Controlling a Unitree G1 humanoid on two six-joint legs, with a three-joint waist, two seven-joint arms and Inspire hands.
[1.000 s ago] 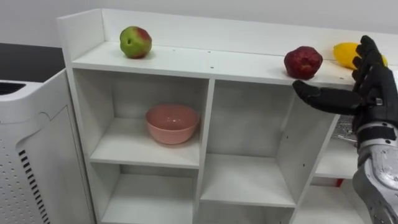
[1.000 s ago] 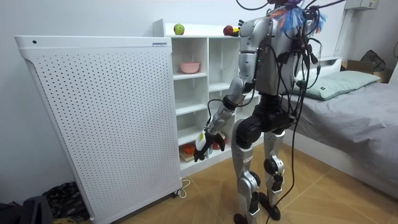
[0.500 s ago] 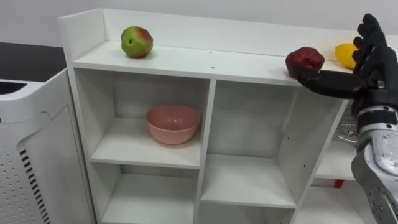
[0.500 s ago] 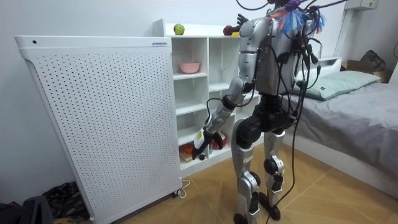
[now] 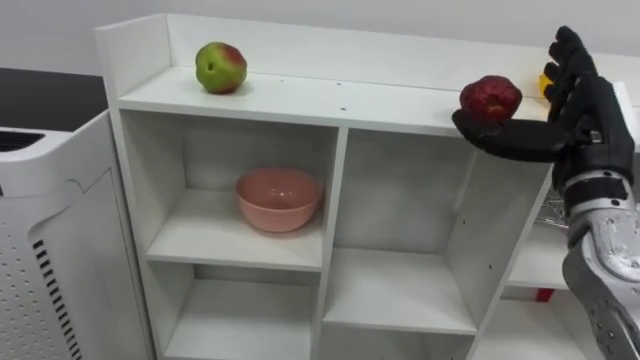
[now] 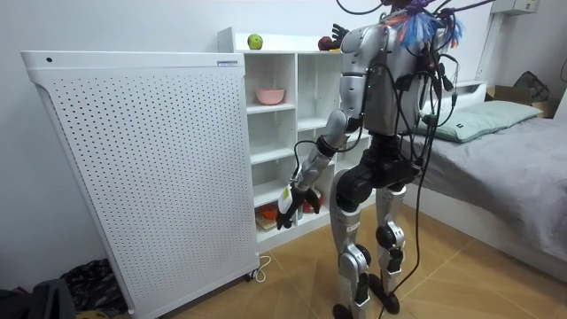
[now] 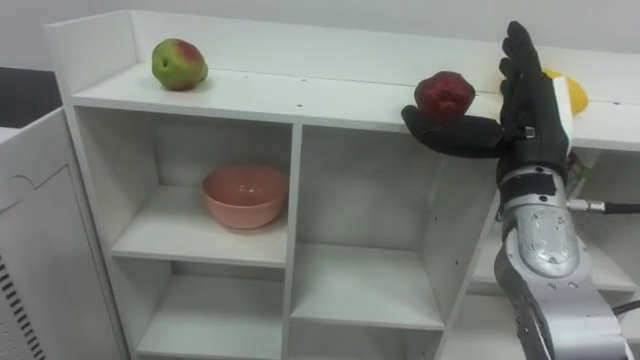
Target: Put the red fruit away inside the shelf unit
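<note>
Before the white closet [image 5: 300, 100] the robot stands upright, a tall perforated panel [image 6: 133, 177] flanking the unit on the room view's left. Upper left compartment holds a pink bowl [image 5: 279, 198], empty as far as can be seen. Right hand [image 5: 585, 105] is raised to the top board at its right end: fingers straight and pointing up, nothing gripped, thumb [image 5: 505, 138] stretched out level just below and in front of the red apple [image 5: 490, 98]. Whether thumb and apple touch, I cannot tell. That apple sits on the top board near the front edge; a green apple [image 5: 221, 67] sits well apart at the board's left end, and a yellow fruit [image 7: 572, 92] lies behind the raised fingers. Left hand [image 6: 288, 208] hangs low by the lower shelves; its fingers cannot be made out. Step in hand, by my reading: taking the red apple. To do it well, bring the palm in behind the fruit before curling — thumb in front, fingers at the back — so it is cupped and not nudged. Round fruit near an edge rolls easily; a push from the thumb could send it along the board or off it. Keep the fingers clear of the yellow fruit while closing, then lift straight up before carrying it toward a compartment.
</note>
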